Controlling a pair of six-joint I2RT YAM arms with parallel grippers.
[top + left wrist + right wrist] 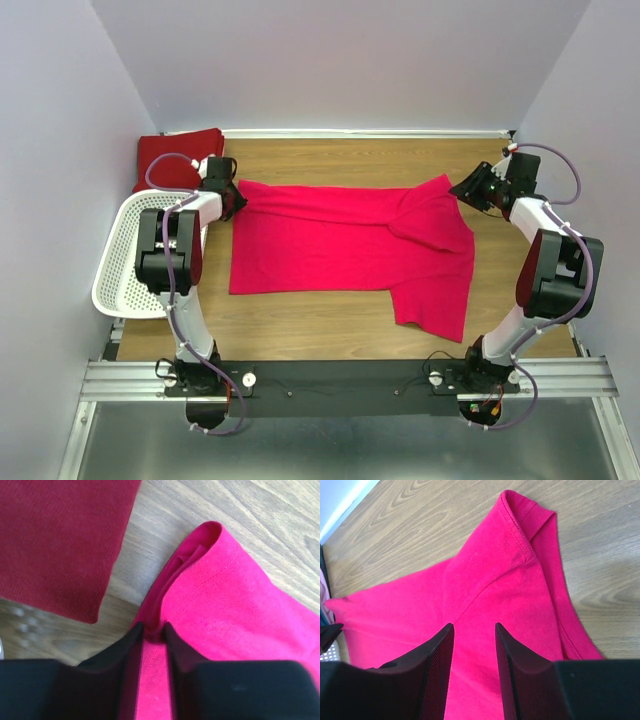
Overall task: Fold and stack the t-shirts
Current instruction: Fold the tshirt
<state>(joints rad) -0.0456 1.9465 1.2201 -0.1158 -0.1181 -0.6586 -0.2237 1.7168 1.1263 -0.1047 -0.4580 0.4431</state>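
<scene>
Step in hand, by the look of it: finishing the fold of the far side. Bright crimson-pink soft fabric t-shirt [340, 245] lies with its far side folded over mid-frame on the wooden surface [330, 335], one sleeve hanging toward lower right. Left claw [232, 197] sits at the shirt's upper-left corner; in the left wrist view its jaws stand narrow with a ridge of pink fabric pinched between them, so it is gripping the hem corner. Right claw [462, 190] is at the upper-right corner by the other sleeve; in the right wrist view its jaws stand apart over the fabric with no pinch visible. Darker red folded fabric t-shirt [180, 155] lies at upper left, just behind the white perforated plastic basket [115, 270]. Next move likely calls for the right claw to clamp its corner, then both to lift evenly and carry the edge toward the bottom of the frame. Uneven lift would skew the fold.
</scene>
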